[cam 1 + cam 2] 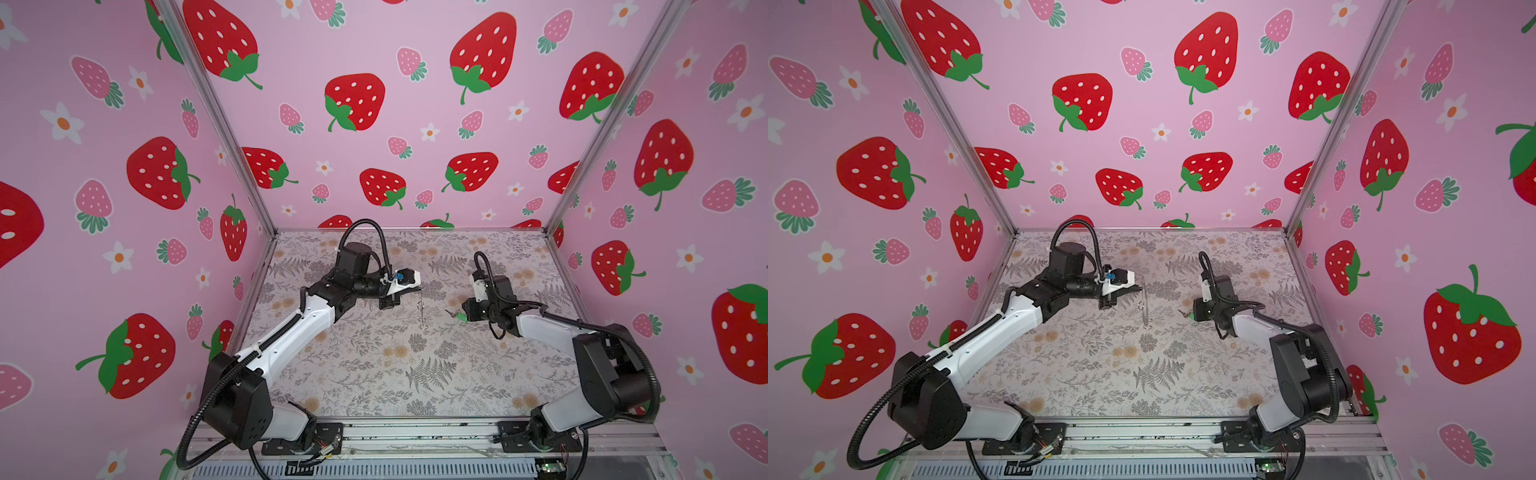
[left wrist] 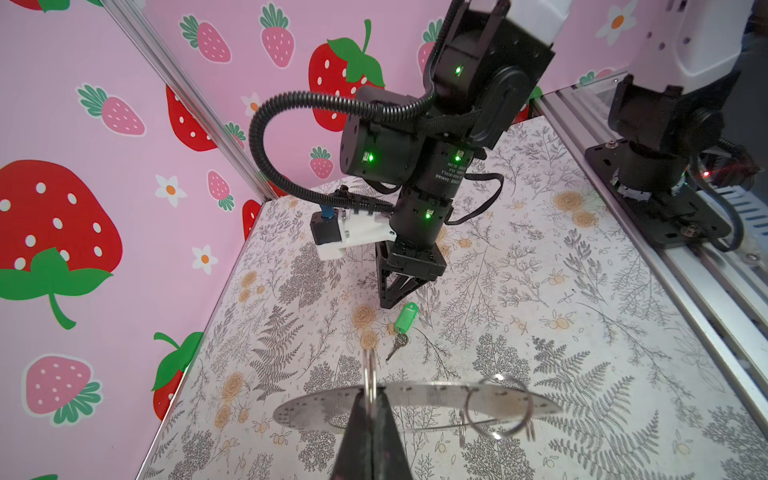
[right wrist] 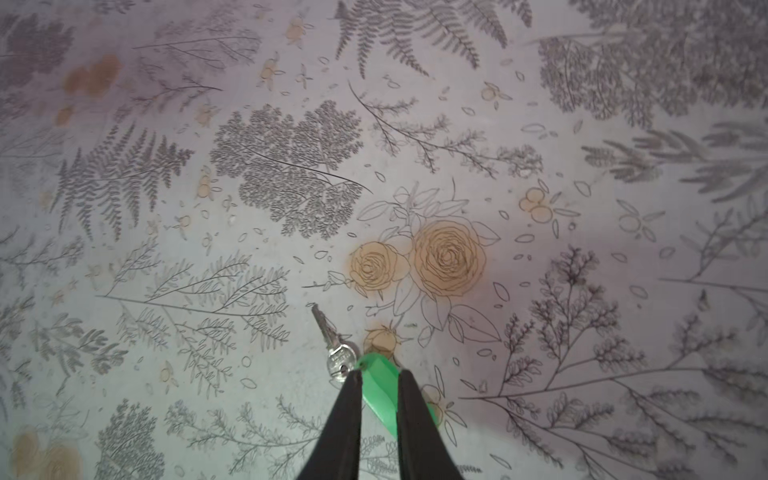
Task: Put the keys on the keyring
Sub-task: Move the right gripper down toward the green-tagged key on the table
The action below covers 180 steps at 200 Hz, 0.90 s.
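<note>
**Tag below the right jaws, key tip aimed at the keyring**

I have the left gripper (image 2: 369, 405) fully closed on the keyring (image 2: 419, 397), pinching its rim right where a small wire loop (image 2: 369, 370) sits. In both top views the keyring hangs upright and edge-on. Its lowest edge is well clear of the table (image 1: 374, 374).

The keys (image 3: 341, 360) lie on the table on the right arm's side of the keyring, near it but apart. Their long axis runs roughly toward the keyring, with the key's tip the nearer end and the green tag (image 3: 380, 386) the farther end. The right gripper (image 3: 379, 374) is at that tag end, so the right arm is by far the nearer one. Its jaws stand a narrow gap apart, above the tag, which slants under 1 finger. They have not pinched it yet.

As I judge it, the coming move is a short carry along that axis, key end first, toward a loop.

Count: 1 key, 1 green tag, 1 keyring, and 2 loops I am sure of. 1 is at the left jaws and 1 is a larger loop (image 2: 498, 405) further round the rim. The smaller wire bits below are too unclear to count.
</note>
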### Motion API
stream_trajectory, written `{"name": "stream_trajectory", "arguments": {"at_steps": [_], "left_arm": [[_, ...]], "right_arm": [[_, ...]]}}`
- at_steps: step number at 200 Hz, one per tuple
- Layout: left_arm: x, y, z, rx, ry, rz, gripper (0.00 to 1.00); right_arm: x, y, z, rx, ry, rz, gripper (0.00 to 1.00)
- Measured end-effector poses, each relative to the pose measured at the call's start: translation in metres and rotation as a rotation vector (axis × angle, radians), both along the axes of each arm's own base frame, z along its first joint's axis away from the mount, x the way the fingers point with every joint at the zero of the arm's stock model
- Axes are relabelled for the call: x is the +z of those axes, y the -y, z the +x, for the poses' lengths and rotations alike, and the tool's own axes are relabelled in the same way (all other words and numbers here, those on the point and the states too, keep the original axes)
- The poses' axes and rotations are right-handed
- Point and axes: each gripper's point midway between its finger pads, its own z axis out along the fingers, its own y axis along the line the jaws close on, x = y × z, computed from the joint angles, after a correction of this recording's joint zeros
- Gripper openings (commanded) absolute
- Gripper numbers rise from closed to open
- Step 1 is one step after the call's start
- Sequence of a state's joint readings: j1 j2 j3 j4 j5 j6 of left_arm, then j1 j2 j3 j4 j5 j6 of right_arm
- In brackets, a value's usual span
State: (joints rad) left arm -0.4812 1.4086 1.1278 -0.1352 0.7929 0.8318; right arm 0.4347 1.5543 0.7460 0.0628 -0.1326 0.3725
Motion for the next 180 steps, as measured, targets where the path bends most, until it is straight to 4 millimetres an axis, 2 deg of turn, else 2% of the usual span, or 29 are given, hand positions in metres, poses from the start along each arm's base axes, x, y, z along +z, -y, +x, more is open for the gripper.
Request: {"name": "stream_trajectory", "arguments": {"at_steps": [21, 50, 92, 116, 150, 180], "left_arm": [[0.001, 0.000, 0.000, 0.000, 0.003, -0.002, 0.00], [0.001, 0.000, 0.000, 0.001, 0.002, -0.002, 0.00], [0.000, 0.000, 0.000, 0.000, 0.004, -0.001, 0.00], [0.000, 0.000, 0.001, 0.003, 0.006, 0.003, 0.00], [-0.001, -0.002, 0.002, 0.008, 0.008, 0.007, 0.00], [-0.001, -0.002, 0.003, 0.008, 0.010, 0.008, 0.00]], "right_arm": [[-0.006, 0.002, 0.001, -0.074, -0.034, 0.013, 0.17], [-0.010, -0.006, 0.001, -0.131, -0.060, 0.024, 0.22], [-0.003, -0.010, 0.005, -0.062, 0.009, -0.036, 0.24], [0.016, -0.015, 0.007, 0.101, 0.125, -0.114, 0.25], [0.052, -0.032, 0.008, 0.464, 0.356, -0.278, 0.27], [0.060, -0.035, 0.000, 0.780, 0.531, -0.440, 0.27]]}}
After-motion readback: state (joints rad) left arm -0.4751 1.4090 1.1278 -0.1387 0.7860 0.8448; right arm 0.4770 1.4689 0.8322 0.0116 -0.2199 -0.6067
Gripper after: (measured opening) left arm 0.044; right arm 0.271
